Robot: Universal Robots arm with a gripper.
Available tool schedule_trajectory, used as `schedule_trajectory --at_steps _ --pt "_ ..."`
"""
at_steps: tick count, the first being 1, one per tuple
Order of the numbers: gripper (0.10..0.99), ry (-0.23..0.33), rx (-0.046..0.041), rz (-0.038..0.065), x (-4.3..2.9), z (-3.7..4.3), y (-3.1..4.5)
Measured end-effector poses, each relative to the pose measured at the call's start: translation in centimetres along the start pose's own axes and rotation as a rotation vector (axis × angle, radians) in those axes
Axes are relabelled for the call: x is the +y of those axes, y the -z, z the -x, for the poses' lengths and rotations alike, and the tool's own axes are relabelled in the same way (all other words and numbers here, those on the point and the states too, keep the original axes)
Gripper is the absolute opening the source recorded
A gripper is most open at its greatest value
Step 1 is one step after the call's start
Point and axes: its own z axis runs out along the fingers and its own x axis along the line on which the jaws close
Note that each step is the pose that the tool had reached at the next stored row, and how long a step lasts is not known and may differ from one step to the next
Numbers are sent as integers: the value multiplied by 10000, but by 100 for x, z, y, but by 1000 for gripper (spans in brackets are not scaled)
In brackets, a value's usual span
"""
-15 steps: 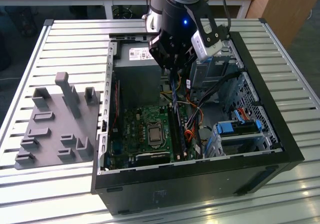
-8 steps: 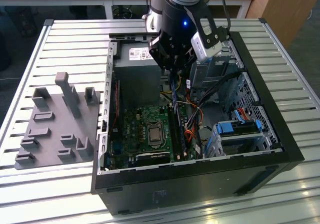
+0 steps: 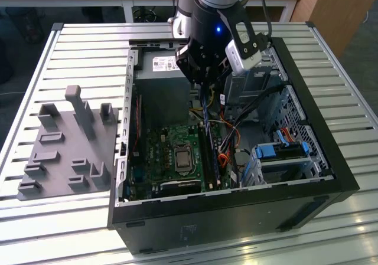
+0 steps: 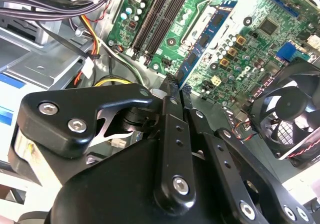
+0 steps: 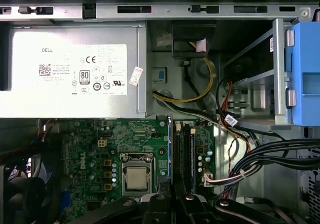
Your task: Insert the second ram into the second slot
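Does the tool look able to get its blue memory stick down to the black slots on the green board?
Probably yes. The tool grips the thin blue memory stick above the long black slots of the green circuit board; the black cables lie beside them.

The slatted metal tabletop (image 3: pixel 77 41) is striped silver-white, the moulded plastic fixture tray (image 3: pixel 59 153) plain grey, the open computer case (image 3: pixel 236 212) black, its circuit board (image 3: pixel 168 144) green, the thin rectangular memory stick (image 4: pixel 214 28) blue with dark chips, and the metal pincer (image 4: pixel 176 84) black.
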Motion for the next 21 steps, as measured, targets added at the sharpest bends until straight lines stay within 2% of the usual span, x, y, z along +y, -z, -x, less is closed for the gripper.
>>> schedule_trajectory --at_steps 21 --pt "137 0 0 0 -5 1 -98"
